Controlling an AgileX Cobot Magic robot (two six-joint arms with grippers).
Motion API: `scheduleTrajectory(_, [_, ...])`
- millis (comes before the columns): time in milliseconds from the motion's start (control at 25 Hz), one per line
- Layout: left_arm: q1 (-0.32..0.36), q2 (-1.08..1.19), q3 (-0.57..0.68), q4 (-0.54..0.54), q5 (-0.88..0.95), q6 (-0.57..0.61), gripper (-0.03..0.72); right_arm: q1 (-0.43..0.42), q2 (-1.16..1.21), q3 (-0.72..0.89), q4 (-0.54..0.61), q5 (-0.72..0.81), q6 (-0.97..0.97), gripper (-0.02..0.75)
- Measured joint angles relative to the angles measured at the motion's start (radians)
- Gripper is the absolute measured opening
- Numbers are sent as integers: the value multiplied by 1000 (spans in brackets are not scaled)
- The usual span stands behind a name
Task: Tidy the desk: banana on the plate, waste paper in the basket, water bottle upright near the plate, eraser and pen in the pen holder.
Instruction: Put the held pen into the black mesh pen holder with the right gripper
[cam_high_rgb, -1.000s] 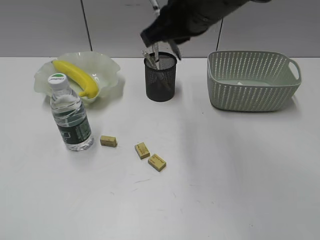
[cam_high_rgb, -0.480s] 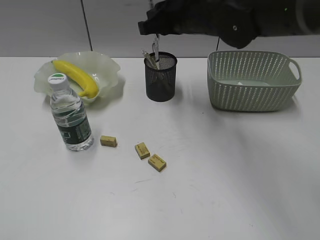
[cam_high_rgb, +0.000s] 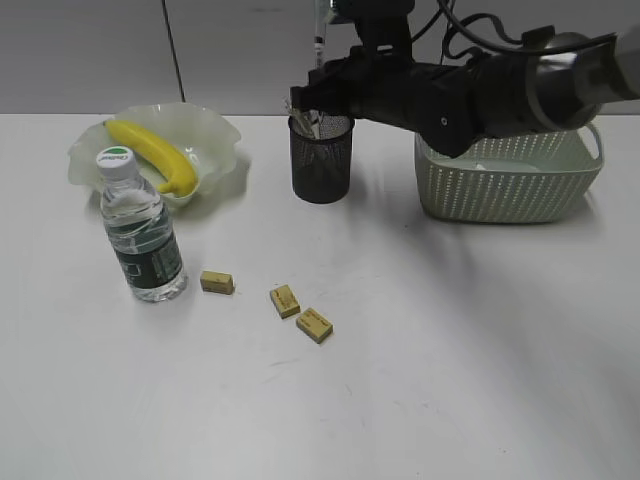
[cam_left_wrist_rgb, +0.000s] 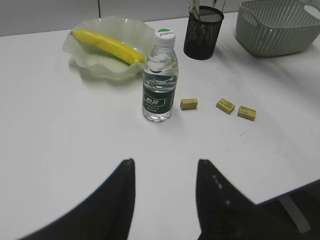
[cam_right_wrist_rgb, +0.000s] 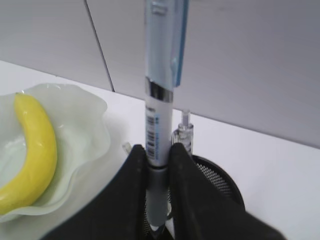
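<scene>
My right gripper (cam_high_rgb: 316, 104) (cam_right_wrist_rgb: 157, 150) is shut on a pale blue-and-white pen (cam_right_wrist_rgb: 159, 105) (cam_high_rgb: 319, 30), held upright with its tip over the mouth of the black mesh pen holder (cam_high_rgb: 321, 165) (cam_right_wrist_rgb: 225, 180), which holds other pens. The banana (cam_high_rgb: 150, 155) lies in the wavy green plate (cam_high_rgb: 215, 130). The water bottle (cam_high_rgb: 140, 235) stands upright in front of the plate. Three small tan erasers (cam_high_rgb: 217, 282) (cam_high_rgb: 285, 301) (cam_high_rgb: 314, 324) lie on the desk (cam_high_rgb: 450, 350). My left gripper (cam_left_wrist_rgb: 165, 167) is open and empty above the near desk. The waste paper is not visible.
The green perforated basket (cam_high_rgb: 505, 180) stands at the back right, partly behind my right arm (cam_high_rgb: 470, 90). A grey wall runs behind the desk. In the left wrist view the desk's front edge (cam_left_wrist_rgb: 292, 192) shows at the lower right.
My right arm has swung lower across the back of the desk. The pen now stands upright over the pen holder. Nothing else has moved.
</scene>
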Motion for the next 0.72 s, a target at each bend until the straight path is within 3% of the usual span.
scheduleTrajectory(400, [0, 0, 0, 0, 0, 0, 304, 0, 55, 0, 5, 59, -35, 130])
scheduleTrajectory(720, [0, 0, 0, 0, 0, 0, 304, 0, 62, 0, 12, 93, -44, 435])
